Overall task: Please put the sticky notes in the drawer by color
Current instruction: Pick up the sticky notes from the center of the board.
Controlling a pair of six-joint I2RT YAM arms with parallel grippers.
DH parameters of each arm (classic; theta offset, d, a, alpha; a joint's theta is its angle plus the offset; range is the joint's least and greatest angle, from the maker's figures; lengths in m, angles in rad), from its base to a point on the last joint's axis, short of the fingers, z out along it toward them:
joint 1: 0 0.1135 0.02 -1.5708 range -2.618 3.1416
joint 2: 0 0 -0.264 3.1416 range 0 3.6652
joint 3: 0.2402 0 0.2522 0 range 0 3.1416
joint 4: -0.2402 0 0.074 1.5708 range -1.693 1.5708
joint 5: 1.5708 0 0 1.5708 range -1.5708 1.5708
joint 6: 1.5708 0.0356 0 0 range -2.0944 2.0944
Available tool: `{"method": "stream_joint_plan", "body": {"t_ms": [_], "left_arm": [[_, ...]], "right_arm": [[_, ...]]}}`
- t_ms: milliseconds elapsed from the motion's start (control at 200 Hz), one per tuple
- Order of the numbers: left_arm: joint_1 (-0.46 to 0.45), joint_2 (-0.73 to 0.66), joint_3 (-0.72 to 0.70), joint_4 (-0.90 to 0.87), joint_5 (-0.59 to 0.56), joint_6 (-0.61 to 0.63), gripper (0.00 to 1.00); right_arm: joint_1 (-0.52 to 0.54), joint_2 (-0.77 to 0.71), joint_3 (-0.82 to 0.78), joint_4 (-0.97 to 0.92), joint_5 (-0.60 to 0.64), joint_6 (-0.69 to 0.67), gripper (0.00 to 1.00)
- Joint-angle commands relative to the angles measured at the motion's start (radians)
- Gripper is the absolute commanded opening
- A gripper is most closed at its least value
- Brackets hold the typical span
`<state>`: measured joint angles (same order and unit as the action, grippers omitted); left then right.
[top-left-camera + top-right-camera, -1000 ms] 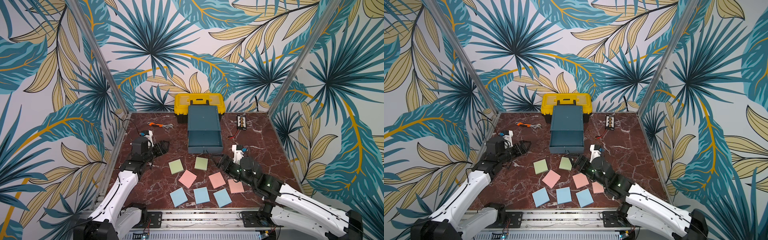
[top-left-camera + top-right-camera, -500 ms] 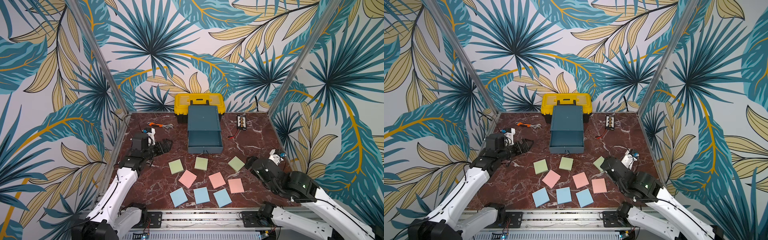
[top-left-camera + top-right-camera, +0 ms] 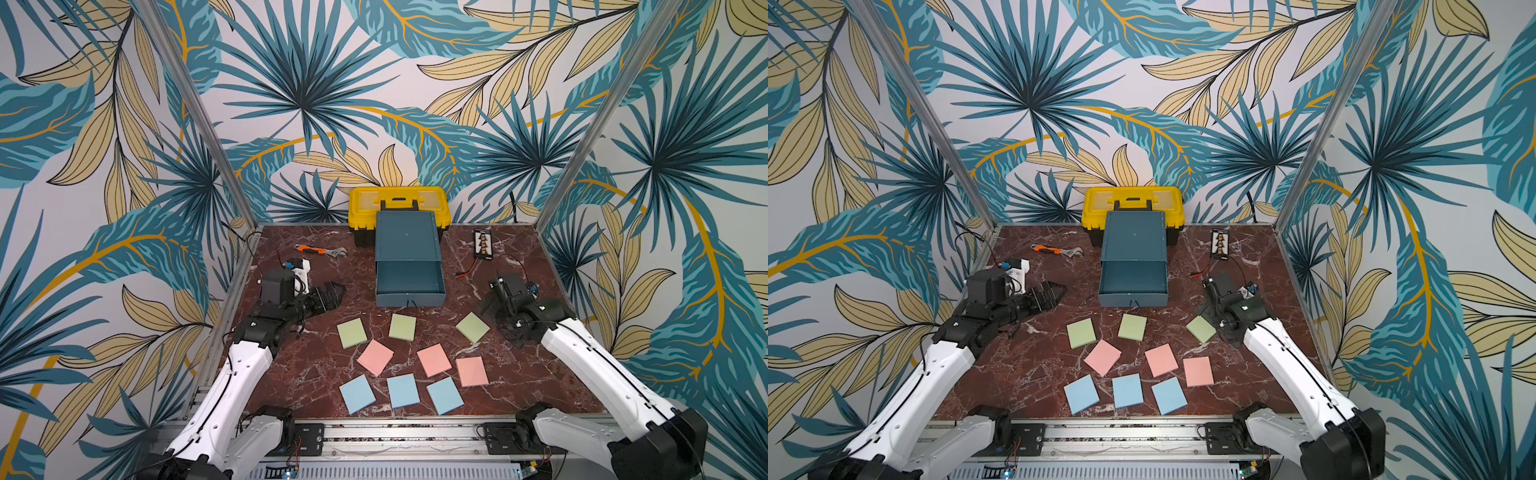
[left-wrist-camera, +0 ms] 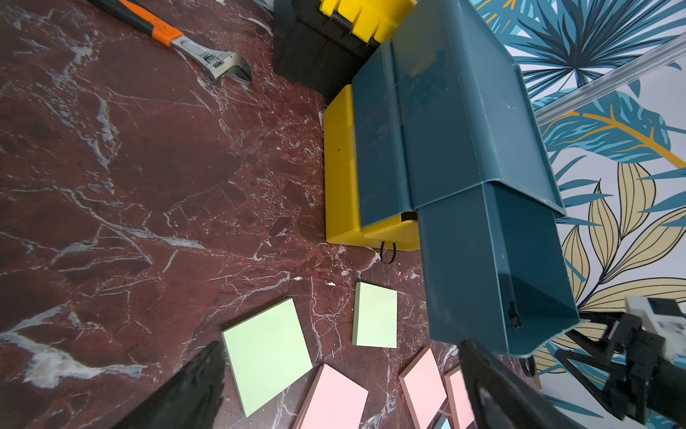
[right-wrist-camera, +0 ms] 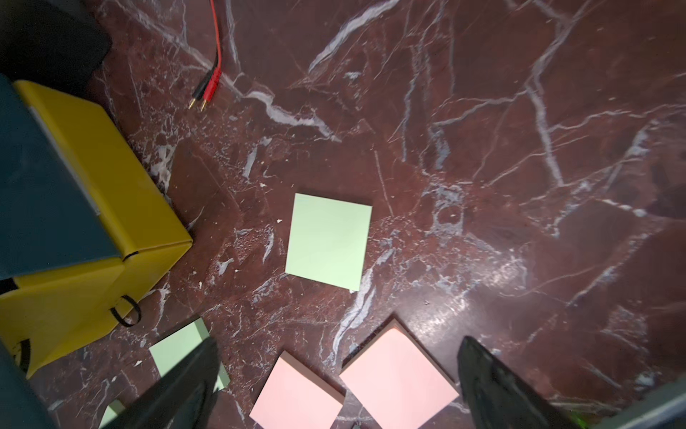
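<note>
The nine notes (image 3: 402, 327) lie flat on the table (image 3: 299, 374), just before the drawer (image 3: 409, 298): the green row is nearest to it, then pink, then blue. Its teal top part stands pulled out and looks empty. The left gripper (image 3: 330, 293) and the right gripper (image 5: 337, 341) both have the jaws spread wide and hold nothing. I think each pad is light and thin, and may slide on the smooth marble. It seems better to pinch two opposite edges, low on the pad.

Both arms forward and raised, left claw (image 3: 334, 293) and right claw (image 5: 339, 343) empty, jaws wide apart.
</note>
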<state>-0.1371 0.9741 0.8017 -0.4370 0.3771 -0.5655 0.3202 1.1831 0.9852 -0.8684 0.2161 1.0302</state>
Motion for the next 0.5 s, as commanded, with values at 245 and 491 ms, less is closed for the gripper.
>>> {"method": "stream_joint_plan", "body": {"t_ms": [245,491], "left_arm": [[-0.006,0.006,0.007,-0.001,0.014,0.017,1.0],[-0.005,0.016,-0.001,0.014,0.027,0.013,1.0]], "right_arm": [[-0.063,0.207,0.053,0.08,-0.154,-0.097,1.0],[-0.093,0.289,0.023,0.11,-0.191,-0.08,1.0]]}}
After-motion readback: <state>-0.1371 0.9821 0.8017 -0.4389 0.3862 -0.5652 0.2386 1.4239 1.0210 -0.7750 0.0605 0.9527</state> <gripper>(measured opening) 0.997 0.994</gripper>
